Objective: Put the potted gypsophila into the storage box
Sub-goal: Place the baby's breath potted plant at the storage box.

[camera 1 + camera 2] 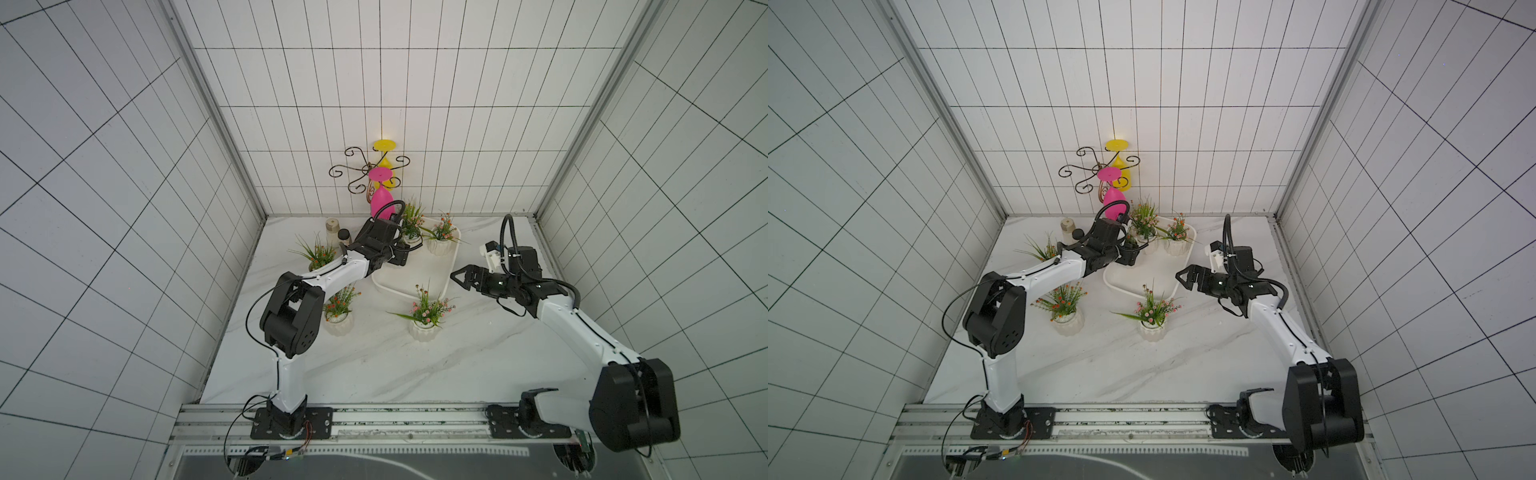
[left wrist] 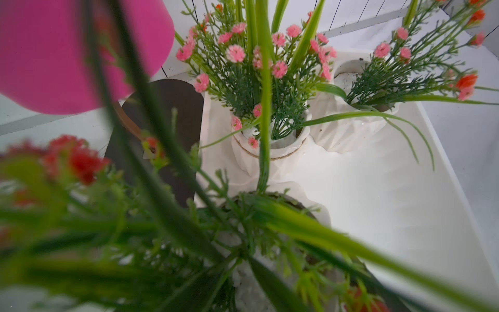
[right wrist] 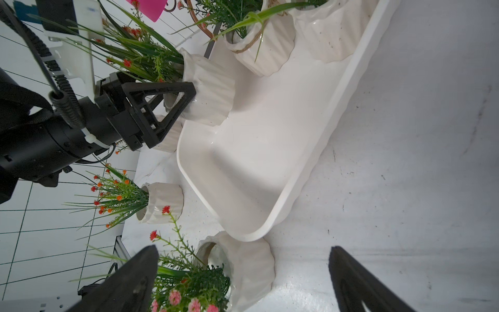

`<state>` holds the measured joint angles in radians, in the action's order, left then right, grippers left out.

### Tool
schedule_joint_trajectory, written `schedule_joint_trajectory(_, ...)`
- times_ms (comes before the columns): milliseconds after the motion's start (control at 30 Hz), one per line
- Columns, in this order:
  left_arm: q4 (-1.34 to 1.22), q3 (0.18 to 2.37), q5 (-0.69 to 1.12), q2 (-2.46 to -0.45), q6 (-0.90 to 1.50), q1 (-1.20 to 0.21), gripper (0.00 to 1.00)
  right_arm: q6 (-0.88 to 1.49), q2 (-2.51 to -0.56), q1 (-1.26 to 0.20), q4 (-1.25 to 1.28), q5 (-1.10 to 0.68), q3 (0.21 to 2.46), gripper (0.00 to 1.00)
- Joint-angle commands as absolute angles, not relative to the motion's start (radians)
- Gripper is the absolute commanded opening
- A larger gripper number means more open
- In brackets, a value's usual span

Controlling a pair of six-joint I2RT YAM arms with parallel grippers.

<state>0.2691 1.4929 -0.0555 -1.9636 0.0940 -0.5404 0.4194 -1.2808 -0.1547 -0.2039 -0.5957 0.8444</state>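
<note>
Pots of gypsophila number six, all white and ribbed. Three are in the storage box [image 1: 415,276], which lies at the far middle of the marble table [image 1: 374,365]. Of these, the pink-flowered pot [image 1: 411,224] and the corner pot [image 1: 440,247] stand side by side at the box's far end. The red-flowered pot [image 3: 213,102] sits just inside the rim on the box's left side.

The left gripper [image 3: 183,98] is clamped on the mouth of the red-flowered pot. Whether that pot's base rests on the box floor I cannot tell.

The other three pots stand on the table outside the box. The far-left pot [image 1: 318,251] and the near-left pot [image 1: 338,326] both carry orange flowers. The near pot [image 1: 422,330], with pink flowers, stands just beside the box's near end.

The right gripper [image 1: 457,277] hangs over the table just beside the box's right side. Its jaws are spread wide and hold nothing.

Two goblets, the pink goblet [image 1: 380,199] and the yellow goblet [image 1: 384,146], hang upside down on one scrolled wire rack [image 1: 353,166] behind the box. Two small jars stand together at the table's far left: the pale-capped jar [image 1: 332,230] and the dark-capped jar [image 1: 344,236].
</note>
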Motion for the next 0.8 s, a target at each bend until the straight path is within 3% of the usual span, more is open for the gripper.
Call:
schedule_joint_trajectory(0, 0.194, 1.552, -0.064, -1.984, 0.072, -0.542, 0.75, 0.428, -1.296, -0.146, -0.173, -0.601, 0.930, 0.99)
schedule_joint_trajectory(767, 0.187, 1.591, -0.111, -2.082, 0.041, -0.568, 0.77, 0.439, -1.295, -0.146, -0.154, -0.609, 0.911, 0.99)
